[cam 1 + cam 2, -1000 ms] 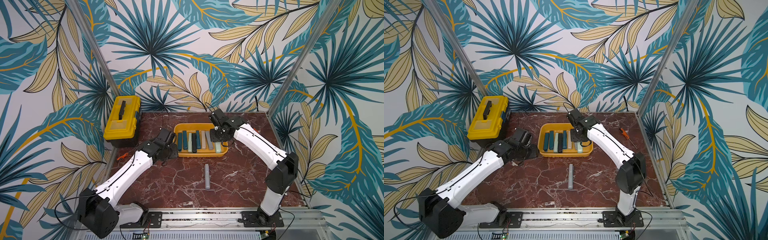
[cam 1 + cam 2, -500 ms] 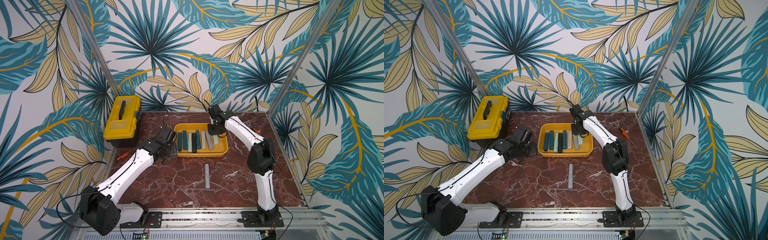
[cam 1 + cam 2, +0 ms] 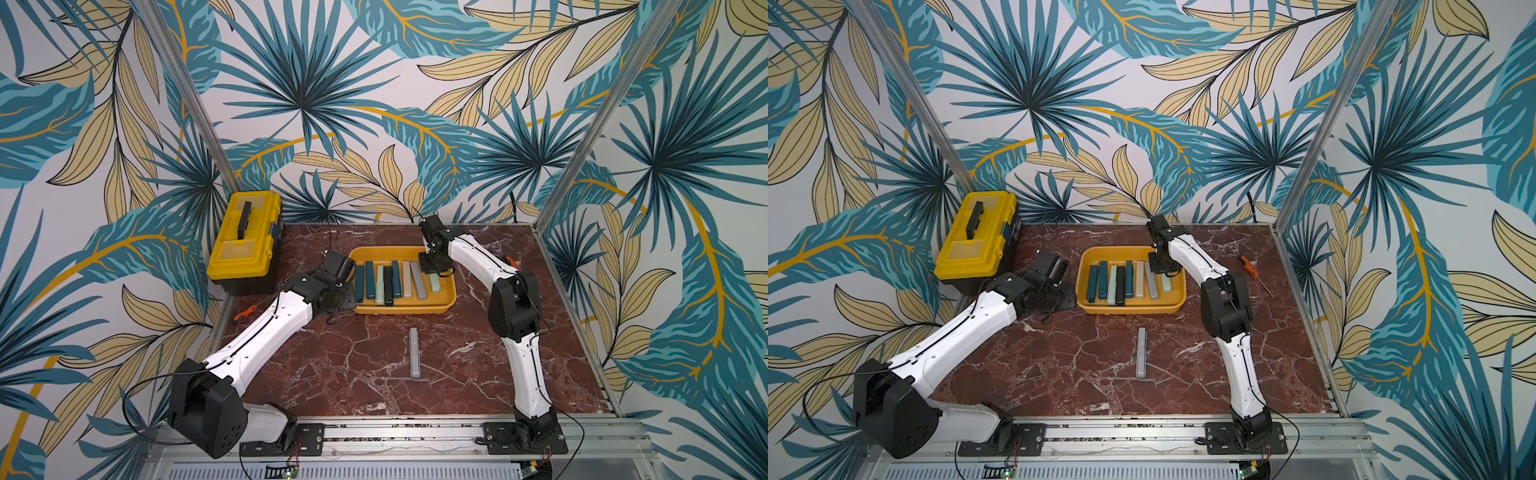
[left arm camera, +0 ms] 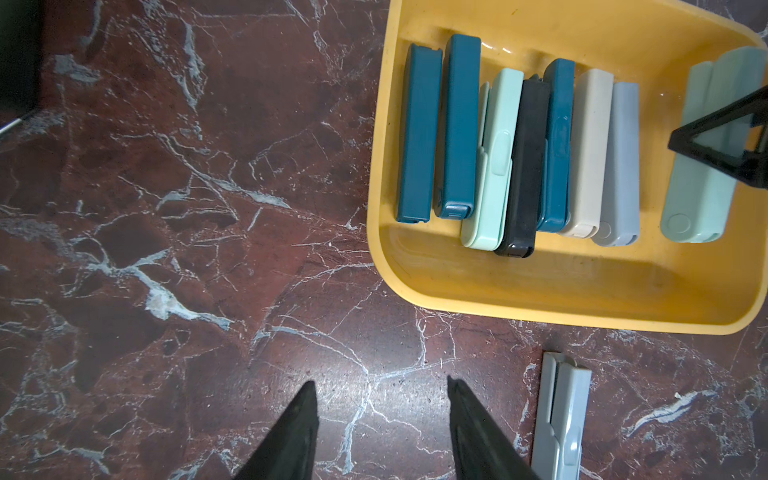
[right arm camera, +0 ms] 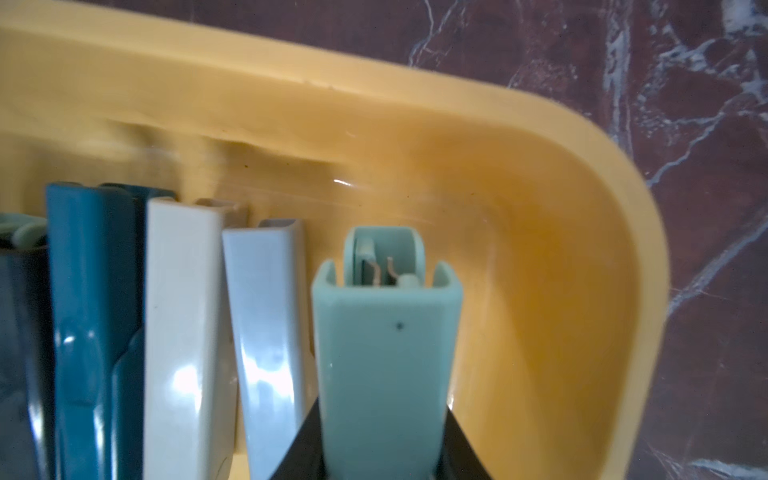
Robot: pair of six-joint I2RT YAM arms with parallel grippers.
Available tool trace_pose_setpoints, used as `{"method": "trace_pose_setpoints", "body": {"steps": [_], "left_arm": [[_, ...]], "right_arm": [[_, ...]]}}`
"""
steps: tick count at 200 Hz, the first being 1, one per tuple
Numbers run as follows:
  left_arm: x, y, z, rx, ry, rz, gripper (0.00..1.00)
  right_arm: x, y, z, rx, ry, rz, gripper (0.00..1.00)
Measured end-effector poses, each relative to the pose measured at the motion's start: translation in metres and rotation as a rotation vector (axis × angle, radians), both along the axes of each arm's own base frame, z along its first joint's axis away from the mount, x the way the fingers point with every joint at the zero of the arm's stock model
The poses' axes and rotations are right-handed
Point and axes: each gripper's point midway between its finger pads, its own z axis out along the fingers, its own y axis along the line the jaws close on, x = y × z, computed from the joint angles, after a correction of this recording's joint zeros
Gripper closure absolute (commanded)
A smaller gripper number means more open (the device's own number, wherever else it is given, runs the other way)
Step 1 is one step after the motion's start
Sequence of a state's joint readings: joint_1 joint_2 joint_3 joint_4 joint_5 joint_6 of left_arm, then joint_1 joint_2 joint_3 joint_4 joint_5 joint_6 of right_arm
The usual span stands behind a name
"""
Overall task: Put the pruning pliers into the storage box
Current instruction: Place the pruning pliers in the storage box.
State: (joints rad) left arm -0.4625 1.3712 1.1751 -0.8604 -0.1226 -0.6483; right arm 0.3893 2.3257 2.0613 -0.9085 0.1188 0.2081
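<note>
Seven pruning pliers (image 3: 387, 284) lie in your storage box (image 3: 401, 308). Your right claw (image 3: 432, 266) pinches the mint green piece (image 5: 384, 353) at the box's 3 o'clock end. One grey piece (image 3: 414, 353) lies on the table (image 3: 332, 374) at 6 o'clock, not yet stored. Your left claw (image 4: 380, 382) hangs spread and empty.

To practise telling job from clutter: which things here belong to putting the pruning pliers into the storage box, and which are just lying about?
Belong: storage box; seven pliers lying in it; mint green pliers in the shut right gripper; grey pliers on the table.
Lying about: yellow toolbox; orange-handled tool near it; orange-handled screwdriver.
</note>
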Motion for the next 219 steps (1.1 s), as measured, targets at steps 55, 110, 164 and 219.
{"method": "trace_pose_setpoints", "body": {"steps": [55,110,164,219], "left_arm": [[-0.002,0.001,-0.001,0.001,0.009,0.007,0.47],[-0.002,0.002,0.000,-0.003,0.008,0.014,0.48],[-0.002,0.002,0.001,-0.004,0.006,0.014,0.48],[-0.004,0.003,0.005,-0.012,-0.006,0.017,0.47]], "right_arm": [[0.000,0.007,-0.033,0.028,0.052,-0.007,0.68],[0.005,0.018,-0.031,0.116,0.045,-0.063,0.68],[0.011,0.024,-0.036,0.151,0.044,-0.103,0.63],[0.013,0.024,-0.036,0.153,0.039,-0.115,0.53]]}}
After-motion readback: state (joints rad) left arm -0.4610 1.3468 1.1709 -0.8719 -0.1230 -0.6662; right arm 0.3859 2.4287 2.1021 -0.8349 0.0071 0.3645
